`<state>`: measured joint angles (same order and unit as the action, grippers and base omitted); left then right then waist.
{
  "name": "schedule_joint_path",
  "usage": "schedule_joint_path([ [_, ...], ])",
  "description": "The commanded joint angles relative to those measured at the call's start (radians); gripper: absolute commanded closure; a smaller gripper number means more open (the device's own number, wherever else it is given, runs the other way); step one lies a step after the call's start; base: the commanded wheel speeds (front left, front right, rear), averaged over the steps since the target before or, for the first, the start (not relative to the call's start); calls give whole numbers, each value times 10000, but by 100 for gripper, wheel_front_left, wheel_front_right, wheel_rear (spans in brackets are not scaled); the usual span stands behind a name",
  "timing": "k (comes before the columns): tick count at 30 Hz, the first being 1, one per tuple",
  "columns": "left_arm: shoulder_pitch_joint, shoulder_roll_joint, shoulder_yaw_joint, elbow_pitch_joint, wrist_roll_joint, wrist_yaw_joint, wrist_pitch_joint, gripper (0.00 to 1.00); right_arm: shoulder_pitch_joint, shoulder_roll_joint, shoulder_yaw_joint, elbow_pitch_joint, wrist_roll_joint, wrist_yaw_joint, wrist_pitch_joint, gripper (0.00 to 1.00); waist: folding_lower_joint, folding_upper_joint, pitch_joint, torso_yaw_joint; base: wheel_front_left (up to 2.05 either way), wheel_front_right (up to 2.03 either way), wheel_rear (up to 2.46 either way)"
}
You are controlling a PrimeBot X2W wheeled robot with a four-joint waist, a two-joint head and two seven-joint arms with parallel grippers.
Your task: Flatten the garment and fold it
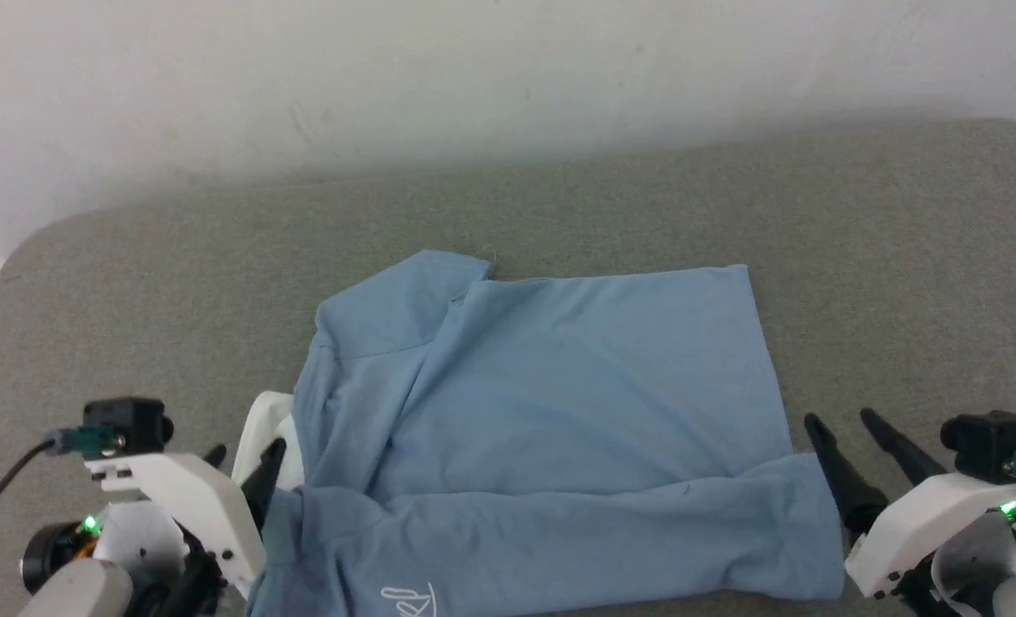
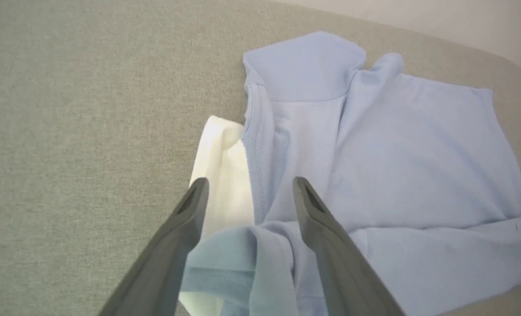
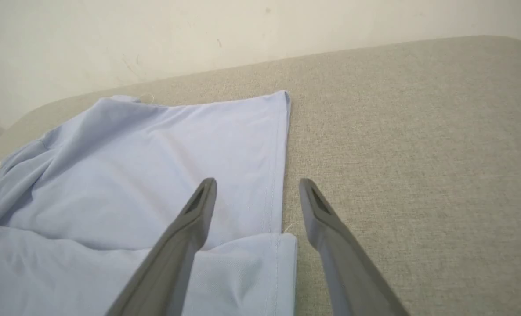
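The garment [image 1: 551,411] is a light blue shirt lying partly folded on the grey-green surface, its near strip doubled over the body. A white collar [image 1: 266,437] pokes out at its left edge, and a small white logo [image 1: 409,600] shows near the bottom. My left gripper [image 1: 247,454] stands open at the shirt's left edge, its fingers straddling collar and blue fabric [image 2: 273,245] without pinching them. My right gripper [image 1: 846,424] is open beside the shirt's right edge; in the right wrist view its fingers frame the folded corner [image 3: 282,245].
The padded grey-green surface [image 1: 731,206] runs to a pale wall [image 1: 474,77] at the back, with rounded corners at far left and far right. Bare surface lies left, right and behind the shirt.
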<state>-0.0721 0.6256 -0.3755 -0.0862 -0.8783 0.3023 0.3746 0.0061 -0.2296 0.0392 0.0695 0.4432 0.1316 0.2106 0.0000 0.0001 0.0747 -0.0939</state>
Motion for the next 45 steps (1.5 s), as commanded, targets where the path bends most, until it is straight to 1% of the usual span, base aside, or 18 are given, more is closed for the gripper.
schedule_joint_path([
  [1, -234, 22, 85, -20, 113, 82, -112, 0, 9, 63, -71, -113, -133, -9, -210, 0, 0, -1, 113, -108, 0, 0, 0],
  [3, -706, -14, 175, 60, 368, 197, -325, 0, -83, 185, -170, -384, -427, -9, -731, 0, 0, -1, 260, -202, 0, 0, 0],
  [6, -1620, -187, 206, 413, 664, 177, -597, 0, -303, 335, -170, -848, -724, -9, -1303, 0, 0, -1, 637, -414, 0, 0, 0],
  [11, -3606, -480, 241, 1684, 1011, -220, -994, 0, -804, 561, 113, -1578, -880, -9, -1851, 0, 0, -1, 1511, -889, 0, 0, 0],
  [14, -4800, -627, 169, 2656, 1085, -490, -879, 0, -1085, 620, 417, -1841, -799, -9, -2068, 0, 0, -1, 2017, -1238, 0, 0, 0],
  [17, -5924, -738, 36, 3592, 1039, -920, -564, 0, -1344, 640, 645, -1900, -685, -9, -2245, 0, 0, -1, 2452, -1550, 0, 0, 0],
  [22, -7405, -946, -445, 4962, 778, -1825, 607, 0, -1670, 658, 930, -1674, -542, -9, -2430, 0, 0, -1, 2948, -1999, 0, 0, 0],
  [25, -7927, -1011, -710, 5759, 576, -2156, 1533, 0, -1803, 689, 1064, -1489, -460, -9, -2513, 0, 0, -1, 3107, -2227, 0, 0, 0],
  [29, -8271, -1077, -911, 6617, 246, -2285, 2740, 0, -1979, 701, 1245, -1252, -346, -9, -2677, 0, 0, -1, 3292, -2506, 0, 0, 0],
  [34, -8325, -889, -1362, 7280, 379, -2221, 3826, 0, -2092, 654, 1423, -925, -131, -9, -2862, 0, 0, -1, 3440, -2750, 0, 0, 0],
  [37, -8194, -789, -1787, 7550, 516, -2274, 4606, 0, -2110, 586, 1389, -752, -40, -9, -2938, 0, 0, -1, 3450, -2797, 0, 0, 0],
  [38, -8138, -796, -1900, 7601, 533, -2281, 4822, 26, -2117, 558, 1366, -707, -14, -9, -2954, 0, 0, -1, 3447, -2798, 0, 0, 0],
  [39, -8073, -818, -1991, 7633, 532, -2289, 4995, 79, -2132, 526, 1347, -674, 20, -9, -2963, 0, 0, -1, 3442, -2792, 0, 0, 0],
  [40, -8005, -853, -2040, 7667, 478, -2320, 5154, 100, -2155, 489, 1323, -653, 56, -9, -2969, 0, 0, -1, 3434, -2777, 0, 0, 0],
  [43, -7855, -1026, -2004, 7708, 287, -2352, 5170, 100, -2271, 301, 1247, -633, 117, -9, -2977, 0, 0, -1, 3392, -2665, 0, 0, 0],
  [45, -7841, -1038, -2011, 7714, 364, -2390, 4870, 100, -2426, 122, 1239, -619, 174, -9, -2964, 0, 0, -1, 3353, -2556, 0, 0, 0],
])
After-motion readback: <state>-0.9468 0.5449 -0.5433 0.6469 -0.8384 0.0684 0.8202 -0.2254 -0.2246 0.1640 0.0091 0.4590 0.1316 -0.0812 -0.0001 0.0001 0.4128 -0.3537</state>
